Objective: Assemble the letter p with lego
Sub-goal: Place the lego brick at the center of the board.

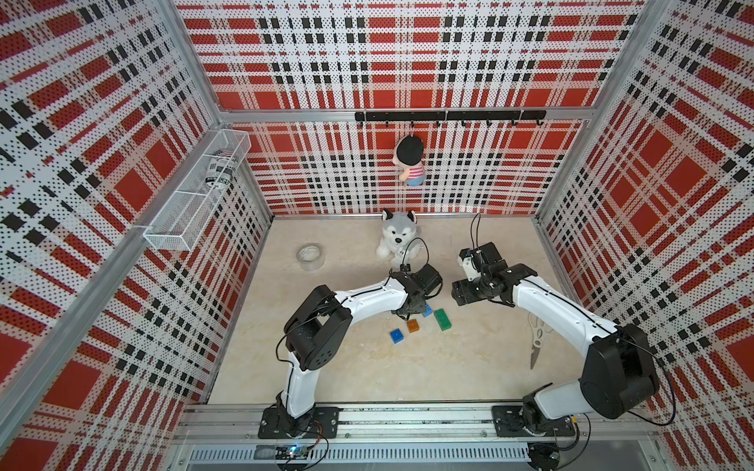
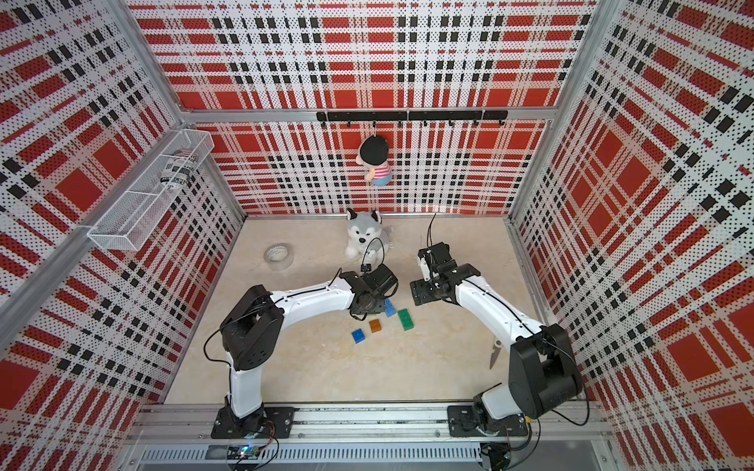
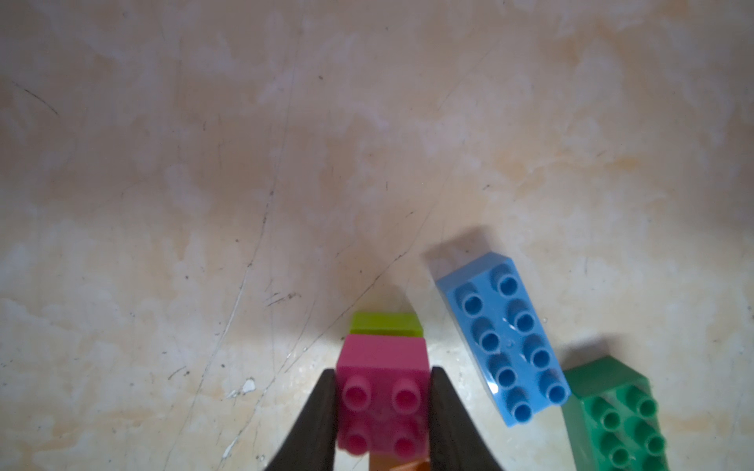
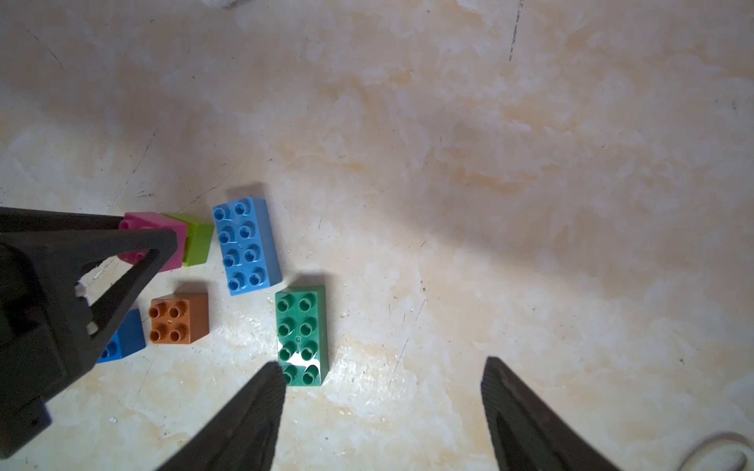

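While the marbled desk [image 1: 469,367] carries everything here, your two arms reach in over its middle. The left arm [image 1: 367,299] bends in from the near left, and its jaws are clamped narrowly on the pink brick [image 3: 381,391], one on each side. The right arm [image 1: 551,306] comes from the near right. Its jaws stand wide with nothing between them, above the desk just to the far right of the dark green brick [image 1: 442,319].

A husky plush [image 1: 398,238] sits at the far edge, and a clear tape roll [image 1: 311,256] lies to its left. Scissors [image 1: 538,338] lie near the right edge, partly under the right arm.

The lego lies in the middle of the desk and is not yet a letter p. The dark green brick is furthest right, studs up. The light blue brick [image 1: 427,310] lies just beside it on the left, also studs up and partly hidden under the left wrist in both top views. Nearer you and further left sit the orange brick [image 1: 413,325] and then the dark blue brick [image 1: 396,335], apart from each other.

The held pink brick is just left of the light blue one. The lime green brick [image 3: 385,324] touches it on the face opposite its studs, but you cannot tell whether the two are clicked together.
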